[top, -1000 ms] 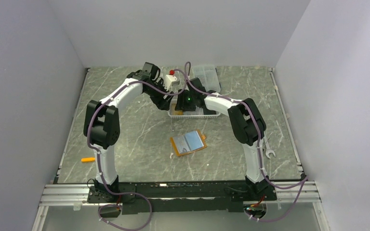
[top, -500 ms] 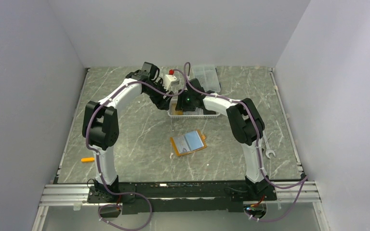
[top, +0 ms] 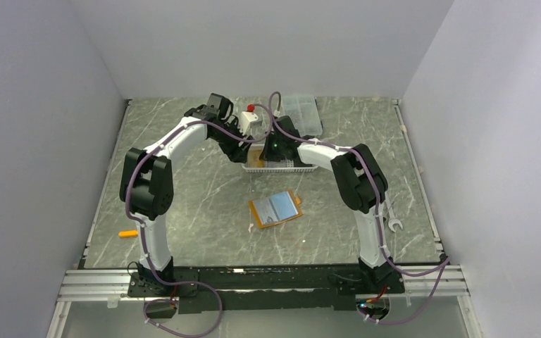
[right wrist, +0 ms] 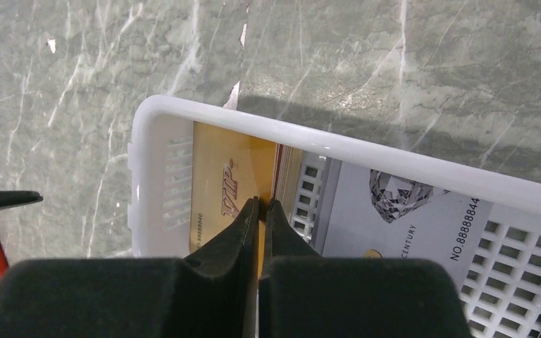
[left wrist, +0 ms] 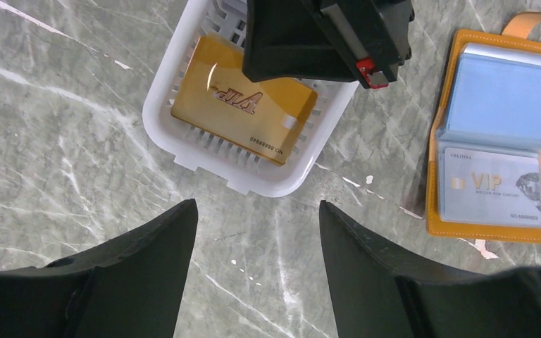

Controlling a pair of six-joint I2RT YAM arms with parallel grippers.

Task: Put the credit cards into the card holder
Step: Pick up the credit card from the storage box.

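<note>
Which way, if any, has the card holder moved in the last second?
No. The card holder sits unchanged, same gap from the wrench on the table.

The gold card [left wrist: 243, 107] in the white basket [left wrist: 253, 184] reads "VIP" in script, with a small number along one edge starting "NO 8888". Beside it, a pale card [right wrist: 408, 211] shows "CENTURY" and "NO.8888844", cut short. The pale blue card [left wrist: 491, 186] in the card holder [left wrist: 479, 232] reads "VIP"; its finer print is illegible.

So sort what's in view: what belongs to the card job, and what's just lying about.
Job: gold card and pale card, both in the basket; open wallet; card already in it.
Lying about: clear box; wrench; small orange item.
</note>
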